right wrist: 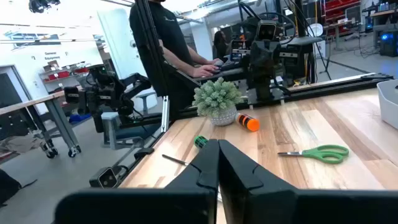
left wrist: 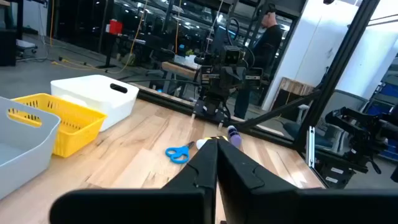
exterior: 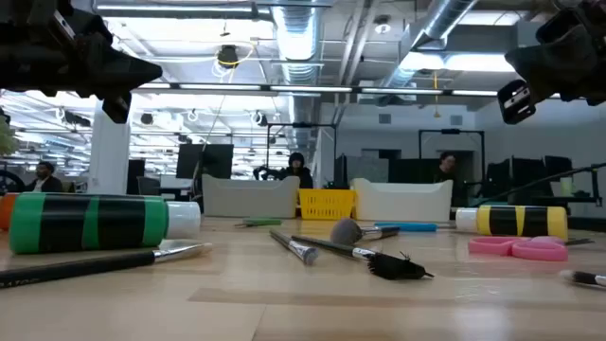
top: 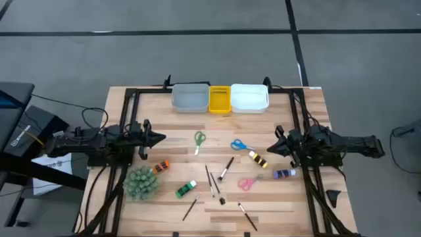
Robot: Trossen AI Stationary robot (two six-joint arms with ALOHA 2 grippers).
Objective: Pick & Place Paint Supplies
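Stock on table, listed from the near edge to the far edge, clock directions read from table centre in the overhead view.

1. Near edge, 5 to 7 o'clock: thin dark-handled brushes point(top: 212, 181), several, scattered loose; exact count hard to make out, perhaps five or six.
2. 7 o'clock: green paint bottle point(top: 186, 189), lying on its side. 8 o'clock: spiky plant ball point(top: 141, 182), not a supply.
3. 4 o'clock: pink scissors point(top: 246, 183); blue paint bottle point(top: 285, 174) just beyond, near the right arm.
4. 9 o'clock: orange paint bottle point(top: 161, 166). 3 o'clock: yellow paint bottle point(top: 257, 158).
5. 11 o'clock: green scissors point(top: 198, 140). 1 o'clock: blue scissors point(top: 241, 145).
6. Mid-table flanks: left gripper point(top: 160, 138) at 9 o'clock, right gripper point(top: 274, 147) at 3 o'clock. Both raised off the wood, fingers pressed together, nothing between them.
7. Far edge, 12 o'clock: grey tray point(top: 191, 97), yellow tray point(top: 220, 99), white tray point(top: 249, 97), side by side, no supplies visible in them.

Status: nothing placed as yet. Judged at the very start; every bottle, brush and scissor pair remains to be picked.
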